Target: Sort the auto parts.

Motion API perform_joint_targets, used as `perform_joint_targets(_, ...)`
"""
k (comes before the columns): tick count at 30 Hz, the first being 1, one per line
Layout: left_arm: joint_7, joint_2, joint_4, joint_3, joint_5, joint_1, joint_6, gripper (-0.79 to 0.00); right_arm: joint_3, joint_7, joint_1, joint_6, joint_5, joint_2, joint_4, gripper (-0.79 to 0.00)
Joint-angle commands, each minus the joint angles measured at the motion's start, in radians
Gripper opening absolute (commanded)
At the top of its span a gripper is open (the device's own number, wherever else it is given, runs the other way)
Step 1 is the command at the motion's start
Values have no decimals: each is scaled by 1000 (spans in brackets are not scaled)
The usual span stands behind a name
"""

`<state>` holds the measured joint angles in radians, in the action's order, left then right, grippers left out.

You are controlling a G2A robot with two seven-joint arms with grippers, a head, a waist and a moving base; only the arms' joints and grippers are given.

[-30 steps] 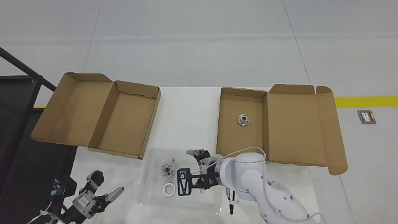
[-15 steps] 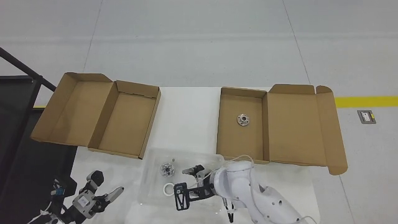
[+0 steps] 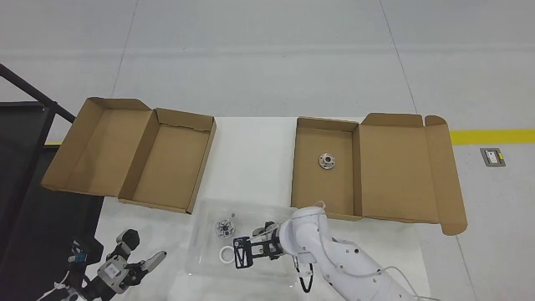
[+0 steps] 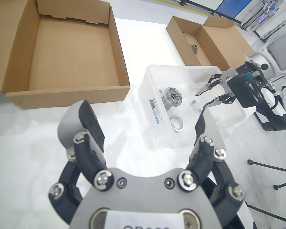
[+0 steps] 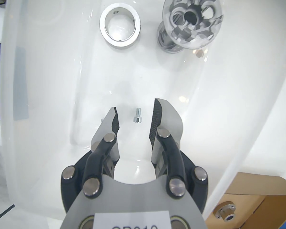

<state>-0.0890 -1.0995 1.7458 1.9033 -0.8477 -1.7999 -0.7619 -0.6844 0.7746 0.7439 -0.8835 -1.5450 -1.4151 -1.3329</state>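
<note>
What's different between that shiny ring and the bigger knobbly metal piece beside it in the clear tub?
The ring is a plain smooth band around one wide hole; the hub is a stem carrying a slotted, notched flange. The ring is smaller and lower, the hub bulkier. The ring lies flat; the hub lies tilted. Both are silvery metal, side by side in the clear tub.

Bolt (image 5: 138, 116), silver ring (image 5: 120, 26), grey hub (image 5: 189, 28) apart in clear bin (image 5: 69, 77); flanged part (image 3: 326, 160) in right box (image 3: 322, 191)
</note>
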Motion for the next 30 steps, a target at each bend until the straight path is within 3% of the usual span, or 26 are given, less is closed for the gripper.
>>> perform_joint_targets(1, 0, 0, 0, 0, 0, 0, 0, 0, 11, 21, -20, 14, 30, -12, 37, -462)
perform_joint_targets(17, 0, 0, 0, 0, 0, 0, 0, 0, 67, 83, -99, 51, 128, -64, 207, -533)
perform_joint_targets(19, 0, 0, 0, 0, 0, 0, 0, 0, 72, 89, -106, 53, 136, -69, 222, -585)
perform_joint_targets(21, 0, 0, 0, 0, 0, 0, 0, 0, 78, 96, -113, 56, 143, -74, 236, -763)
perform_joint_targets(22, 0, 0, 0, 0, 0, 0, 0, 0, 81, 96, -116, 58, 147, -77, 241, -785)
perform_joint_targets(30, 0, 0, 0, 0, 0, 0, 0, 0, 49, 22, -105, 68, 98, -61, 159, -785)
